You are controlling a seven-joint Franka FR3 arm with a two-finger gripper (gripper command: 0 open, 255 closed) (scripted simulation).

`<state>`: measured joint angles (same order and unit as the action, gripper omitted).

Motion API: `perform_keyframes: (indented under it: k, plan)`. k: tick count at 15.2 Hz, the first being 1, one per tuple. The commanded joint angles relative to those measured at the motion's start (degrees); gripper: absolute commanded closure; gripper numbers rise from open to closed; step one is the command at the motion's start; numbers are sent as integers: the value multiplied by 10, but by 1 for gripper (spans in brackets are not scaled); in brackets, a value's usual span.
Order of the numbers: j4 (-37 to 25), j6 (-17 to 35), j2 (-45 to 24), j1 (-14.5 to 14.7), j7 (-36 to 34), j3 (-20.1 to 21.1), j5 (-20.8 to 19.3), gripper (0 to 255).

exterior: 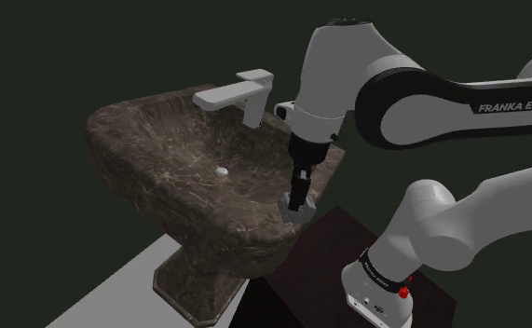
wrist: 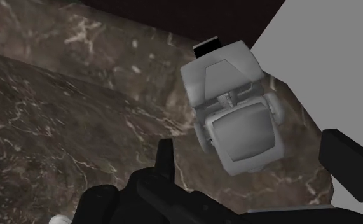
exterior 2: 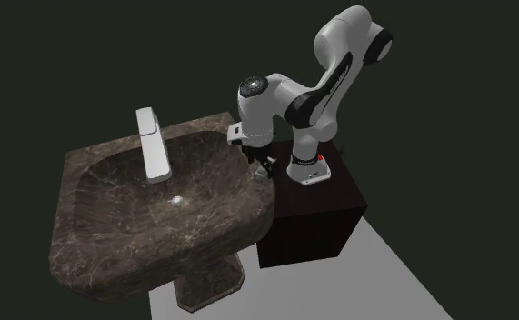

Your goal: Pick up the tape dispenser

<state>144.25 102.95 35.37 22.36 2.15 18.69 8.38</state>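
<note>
Tape dispenser (wrist: pixel 234 108), grey, sits on the sink (exterior: pixel 115 140) rim, at the corner nearest the stand (exterior 2: pixel 312 214). Your gripper (wrist: pixel 253 153) hangs just above it, fingers spread wide to straddle its body. Probably no contact yet, hard to tell. Descend before closing.

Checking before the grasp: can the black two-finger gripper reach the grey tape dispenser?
Probably yes: the open gripper hangs over the tape dispenser on the brown marbled sink rim, nothing between.
</note>
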Motion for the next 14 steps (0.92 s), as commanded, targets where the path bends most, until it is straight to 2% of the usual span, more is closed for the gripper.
perform_keyframes:
  k: [1, 7, 8, 14]
  plan:
    - [18, 17, 1, 2, 1, 3, 2, 0]
    - [40, 48, -8, 3, 0, 8, 5, 0]
    - [41, 47, -6, 3, 1, 8, 5, 255]
    - [41, 47, -6, 3, 1, 8, 5, 255]
